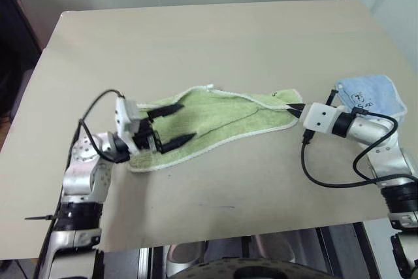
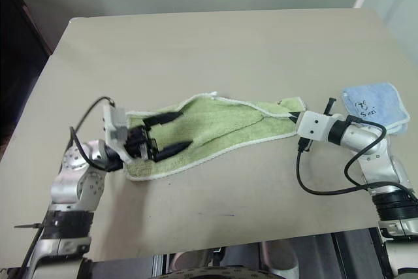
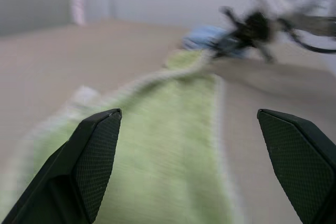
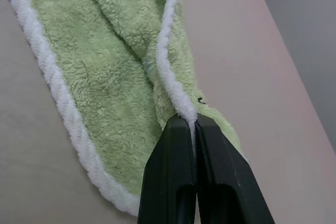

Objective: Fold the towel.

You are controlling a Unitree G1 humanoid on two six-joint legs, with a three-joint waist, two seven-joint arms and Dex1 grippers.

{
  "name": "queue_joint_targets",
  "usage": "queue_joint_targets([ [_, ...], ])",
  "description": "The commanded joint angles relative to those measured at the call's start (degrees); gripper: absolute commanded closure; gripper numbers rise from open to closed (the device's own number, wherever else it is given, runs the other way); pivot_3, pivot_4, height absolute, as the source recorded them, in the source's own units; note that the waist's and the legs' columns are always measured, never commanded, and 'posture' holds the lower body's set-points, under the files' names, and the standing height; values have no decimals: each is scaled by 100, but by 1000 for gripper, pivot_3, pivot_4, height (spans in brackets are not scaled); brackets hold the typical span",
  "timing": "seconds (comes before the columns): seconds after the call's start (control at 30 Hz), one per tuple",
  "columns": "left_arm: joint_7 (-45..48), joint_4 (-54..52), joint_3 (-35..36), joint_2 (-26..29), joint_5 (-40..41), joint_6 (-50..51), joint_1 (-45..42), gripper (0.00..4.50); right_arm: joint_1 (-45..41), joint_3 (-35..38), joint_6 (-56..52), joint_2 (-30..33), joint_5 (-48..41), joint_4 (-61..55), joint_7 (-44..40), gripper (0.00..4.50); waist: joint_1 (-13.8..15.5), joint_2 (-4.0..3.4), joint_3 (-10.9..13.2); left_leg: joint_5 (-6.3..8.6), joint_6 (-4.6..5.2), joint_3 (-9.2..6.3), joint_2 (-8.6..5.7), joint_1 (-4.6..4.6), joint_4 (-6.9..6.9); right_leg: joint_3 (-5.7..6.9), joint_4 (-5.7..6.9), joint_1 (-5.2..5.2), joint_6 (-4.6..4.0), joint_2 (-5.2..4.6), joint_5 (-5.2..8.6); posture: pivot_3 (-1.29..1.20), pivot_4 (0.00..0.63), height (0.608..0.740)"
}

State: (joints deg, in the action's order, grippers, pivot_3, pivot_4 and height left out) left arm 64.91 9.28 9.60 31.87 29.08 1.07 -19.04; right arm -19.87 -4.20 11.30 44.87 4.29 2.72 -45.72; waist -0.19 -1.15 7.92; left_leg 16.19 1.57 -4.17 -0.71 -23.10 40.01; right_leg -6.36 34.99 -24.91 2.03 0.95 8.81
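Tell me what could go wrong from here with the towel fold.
1. The right hand pinches only the white edging at one end of the towel, so the cloth could slip out when pulled.
2. The left hand is open over the other end, holding nothing; a one-sided lift would drag the towel.
3. The towel lies bunched, so folds may set crooked.

Light green towel (image 1: 215, 122) with white edging, light blue cloth (image 1: 369, 96), beige table (image 1: 196, 37), black-fingered tools
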Motion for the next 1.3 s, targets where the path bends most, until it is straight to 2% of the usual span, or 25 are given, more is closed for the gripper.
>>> queue_joint_targets([
  [0.03, -75, 660, 258, 167, -345, -752, -359, 0, -178, 358, -134, 133, -261, -350, -46, 4474, -12, 0, 0, 0, 0, 0, 0, 0, 0, 0, -1, 0, 0, 0, -2, 0, 150, 740],
  [0.17, 123, 1743, 320, 483, -710, -1565, -769, 0, -308, 456, -254, 180, -280, -474, -19, 4474, -44, 0, 0, 1, -1, 1, -1, 1, 0, -2, -6, -1, 2, 0, -3, 0, 150, 740],
  [0.33, 931, 2663, 318, 1122, -719, -1712, -963, 0, -479, 715, -613, 200, -604, -847, -64, 4474, -49, 0, 0, 1, -4, 0, 3, -28, -6, 1, -5, -33, 10, 3, -6, 0, 150, 740],
  [0.57, 1407, 3312, 279, 1472, -748, -1509, -1254, 0, -823, 892, -822, 235, -693, -881, 1, 4474, -13, 0, 0, 4, 2, 0, 3, -60, 0, 6, -6, -60, 16, -2, -12, 0, 150, 740],
  [0.9, 1600, 3443, 175, 1238, -862, -1616, -1217, 0, -1926, 1206, -1708, 18, -1437, -1276, 183, 4474, -29, 0, 0, -6, -13, -1, 7, -93, -2, 9, 2, -102, 41, 2, -32, 0, 150, 740],
  [1.07, 1653, 3439, 132, 1195, -895, -1664, -1224, 0, -2004, 1205, -1834, 29, -1495, -1334, 193, 4474, -31, 0, 0, -9, -17, 0, 8, -94, 1, 10, 2, -104, 41, 2, -31, 0, 150, 740],
  [1.3, 1764, 3888, -137, 870, -1155, -1937, -1670, 0, -1970, 1172, -1888, 26, -1511, -1441, 211, 4474, -18, 0, 0, -16, -11, 0, 8, -94, 4, 10, 5, -103, 44, 1, -35, 0, 150, 740],
])
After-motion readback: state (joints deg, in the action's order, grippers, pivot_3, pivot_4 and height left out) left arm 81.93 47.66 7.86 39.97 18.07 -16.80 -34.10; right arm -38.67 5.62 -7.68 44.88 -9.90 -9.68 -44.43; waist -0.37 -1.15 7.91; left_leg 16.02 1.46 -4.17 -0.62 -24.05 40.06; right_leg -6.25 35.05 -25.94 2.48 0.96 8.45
